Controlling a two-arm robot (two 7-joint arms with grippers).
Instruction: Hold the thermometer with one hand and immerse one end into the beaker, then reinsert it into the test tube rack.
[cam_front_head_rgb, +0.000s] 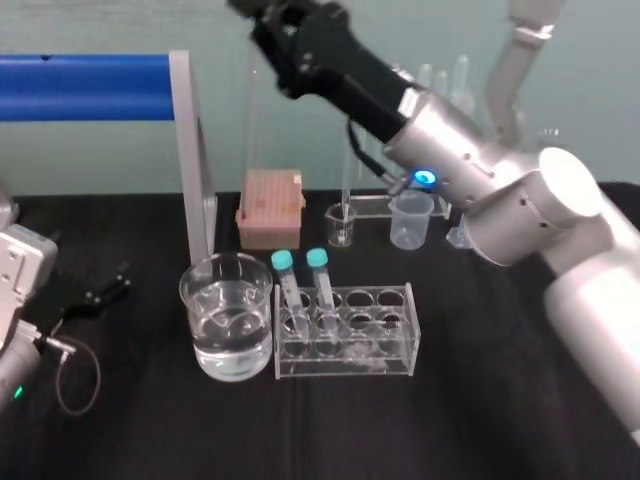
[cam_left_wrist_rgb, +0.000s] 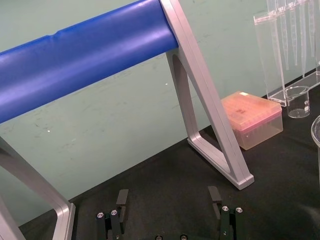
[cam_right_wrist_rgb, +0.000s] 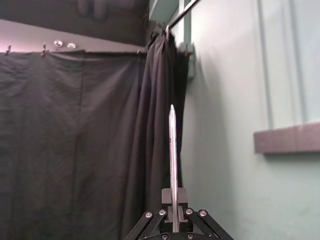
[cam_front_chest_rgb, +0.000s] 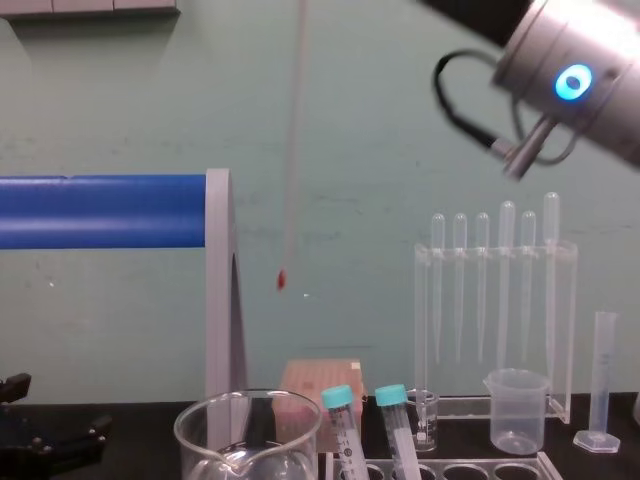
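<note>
Right wrist view has the right gripper (cam_right_wrist_rgb: 173, 200) clamped on the upper part of the thermometer (cam_front_chest_rgb: 291, 180). The rod hangs high, its red tip well above the beaker (cam_front_head_rgb: 228, 345) and seemingly behind it. Lowered off line, the tilted glass could strike the rim or the capped tubes (cam_front_head_rgb: 300, 290) in the rack (cam_front_head_rgb: 395, 345) — and snap. Left gripper (cam_left_wrist_rgb: 170, 197) sits parked at the table's left, jaws apart.
</note>
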